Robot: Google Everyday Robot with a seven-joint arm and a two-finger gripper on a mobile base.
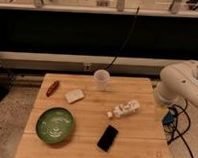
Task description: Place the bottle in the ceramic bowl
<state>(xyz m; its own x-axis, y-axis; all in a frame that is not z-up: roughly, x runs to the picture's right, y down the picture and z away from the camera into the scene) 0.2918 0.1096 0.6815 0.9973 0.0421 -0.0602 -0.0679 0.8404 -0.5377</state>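
The bottle (125, 109), small and white with a printed label and a narrow cap, lies on its side right of the wooden table's middle, its cap pointing front-left. The ceramic bowl (55, 124), wide, shallow and green with pale swirls inside, sits at the front left and holds nothing. My white arm (185, 83) comes in from the right. My gripper (162, 108) hangs at the arm's lower end by the table's right edge, a short way right of the bottle and apart from it.
A white cup (101, 79) stands at the back middle. A flat white block (74, 96) and a red object (52, 87) lie at the back left. A black phone (108, 137) lies in front of the bottle. Cables hang off the table's right side (173, 122).
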